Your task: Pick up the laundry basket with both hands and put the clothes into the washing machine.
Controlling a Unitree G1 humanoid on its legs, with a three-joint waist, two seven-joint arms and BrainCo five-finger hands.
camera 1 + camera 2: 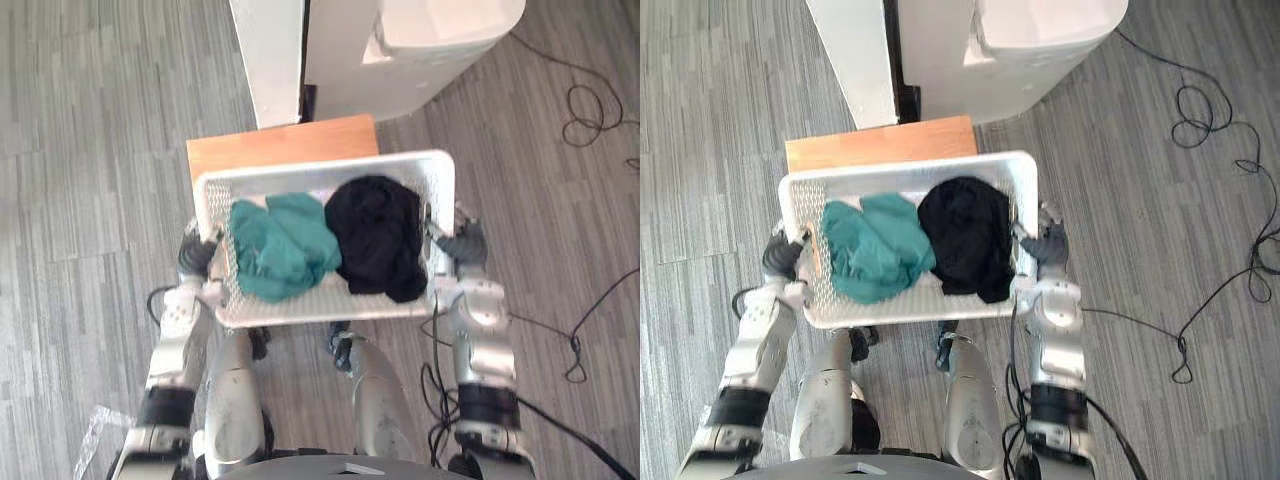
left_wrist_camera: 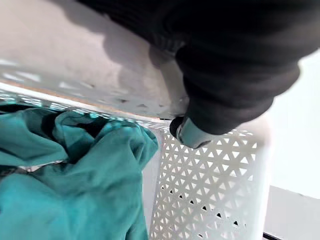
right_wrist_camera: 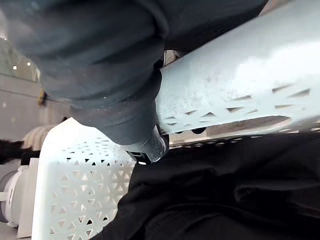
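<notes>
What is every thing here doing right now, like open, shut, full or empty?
laundry basket: holds two clothes, gripped at both ends.
teal garment: crumpled in the basket, on the robot's left side.
black garment: crumpled beside it.
left robot hand: shut on the basket's rim.
right robot hand: shut on the basket's rim.
wooden table: partly under the basket.
washing machine: open or shut, cannot tell.

Even, bright light is recorded across the floor [image 1: 80,150]; washing machine [image 1: 450,30] top is washed out white; glare is noted on basket [image 3: 240,85] rim, soft shadow elsewhere
</notes>
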